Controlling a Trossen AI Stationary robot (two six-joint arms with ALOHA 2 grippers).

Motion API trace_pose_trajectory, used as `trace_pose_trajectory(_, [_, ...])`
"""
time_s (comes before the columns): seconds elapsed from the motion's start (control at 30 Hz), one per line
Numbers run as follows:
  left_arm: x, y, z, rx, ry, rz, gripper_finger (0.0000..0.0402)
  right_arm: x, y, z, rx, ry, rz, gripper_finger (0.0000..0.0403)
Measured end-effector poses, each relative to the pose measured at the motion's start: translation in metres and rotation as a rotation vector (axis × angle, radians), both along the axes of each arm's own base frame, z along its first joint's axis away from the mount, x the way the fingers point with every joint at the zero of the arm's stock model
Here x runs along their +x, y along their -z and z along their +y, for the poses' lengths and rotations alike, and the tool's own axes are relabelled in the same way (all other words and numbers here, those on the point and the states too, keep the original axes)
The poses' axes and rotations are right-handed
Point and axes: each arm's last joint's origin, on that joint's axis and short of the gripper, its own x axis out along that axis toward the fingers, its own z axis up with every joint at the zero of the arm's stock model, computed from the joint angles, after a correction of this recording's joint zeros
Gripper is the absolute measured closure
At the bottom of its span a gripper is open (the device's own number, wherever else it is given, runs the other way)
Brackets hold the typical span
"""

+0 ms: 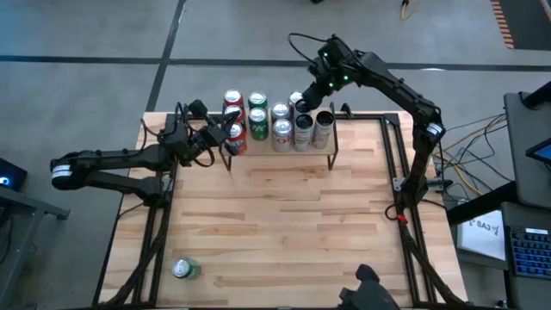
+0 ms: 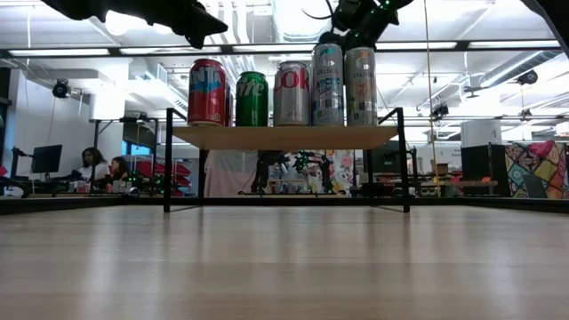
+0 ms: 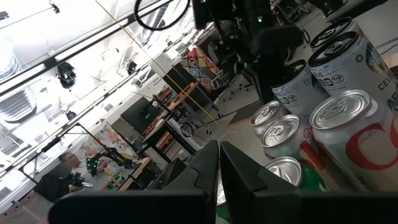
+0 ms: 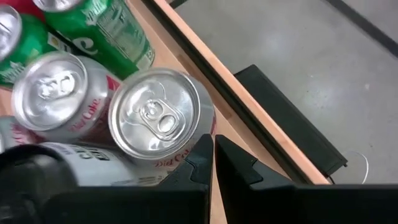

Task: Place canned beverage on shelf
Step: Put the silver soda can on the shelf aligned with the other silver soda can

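Both pairs of fingers are clenched on nothing, my left gripper [image 1: 225,138] and right gripper [image 1: 303,101] hovering at the shelf [image 1: 284,153] in the frame's upper middle, so next I'd judge I must fetch the green can [image 1: 186,269] standing at lower left.

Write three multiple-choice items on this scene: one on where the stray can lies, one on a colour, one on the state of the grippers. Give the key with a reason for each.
1. Where is the can that is not on the shelf?
A. near the table's front left corner
B. under the shelf
C. in the right gripper

2. What colour is the leftmost can in the shelf's front row, seen from the low view?
A. green
B. red
C. black

3. How do both grippers stand?
A. both open
B. only the left open
C. both shut

Key: 1 A, the green can stands upright there, far from the shelf. 2 B, the red can stands at that end. 3 C, the left gripper and right gripper show their fingers together, holding nothing.
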Motion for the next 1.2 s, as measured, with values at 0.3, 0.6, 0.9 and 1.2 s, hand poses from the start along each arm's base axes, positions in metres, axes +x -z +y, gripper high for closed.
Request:
trace_pose_trajectory(0.3, [0.000,0.000,0.000,0.000,0.000,0.000,0.0401,-0.003,-0.033,0.002,-0.086,0.029,-0.086,0.0394])
trace_pose_trajectory(0.6, [0.000,0.000,0.000,-0.002,0.002,-0.002,0.0401,0.002,-0.044,0.008,-0.103,0.034,-0.145,0.0394])
trace_pose_trajectory(0.9, [0.000,0.000,0.000,-0.006,0.003,-0.006,0.0401,0.012,-0.047,0.017,-0.109,0.016,-0.181,0.0394])
trace_pose_trajectory(1.2, [0.000,0.000,0.000,-0.022,0.008,-0.020,0.0401,0.014,-0.046,0.020,-0.094,0.013,-0.175,0.0394])
